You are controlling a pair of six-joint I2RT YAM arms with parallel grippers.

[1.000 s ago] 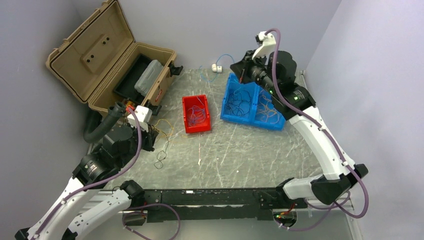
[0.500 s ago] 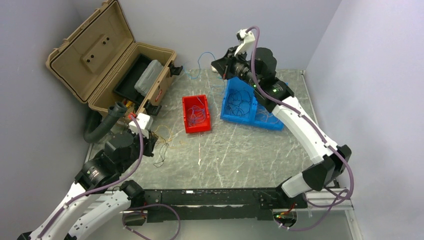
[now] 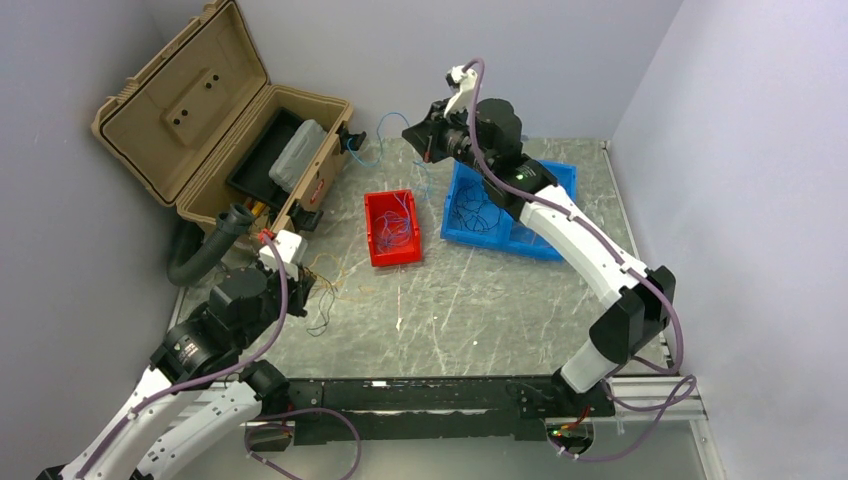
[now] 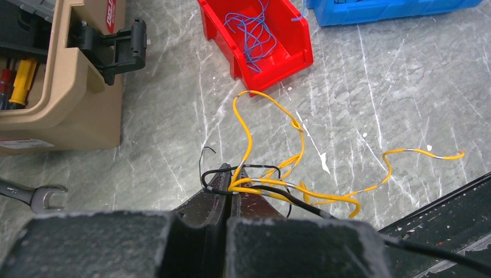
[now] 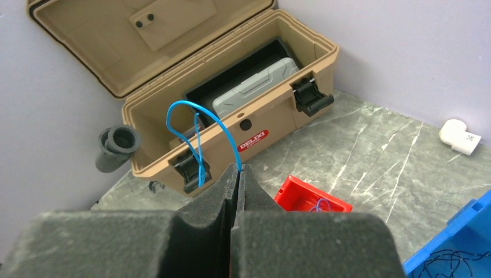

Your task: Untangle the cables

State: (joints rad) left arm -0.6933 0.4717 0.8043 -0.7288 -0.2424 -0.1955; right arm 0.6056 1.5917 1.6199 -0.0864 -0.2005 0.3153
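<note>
Both tools clamped: one lower at front left, one higher at the back.
Your left gripper (image 4: 231,188) was pinched shut on a yellow cable (image 4: 301,143) tangled with a black cable (image 4: 255,167), hanging above the table (image 4: 405,87), with bare tabletop to the right. Your right gripper (image 5: 238,171) was closed on a blue cable (image 5: 198,145), lifted between the tan case (image 5: 278,124) and the blue bin (image 3: 500,240), close to the back wall. Blue-purple cables (image 4: 252,35) sat in the red bin (image 4: 272,61).
</note>
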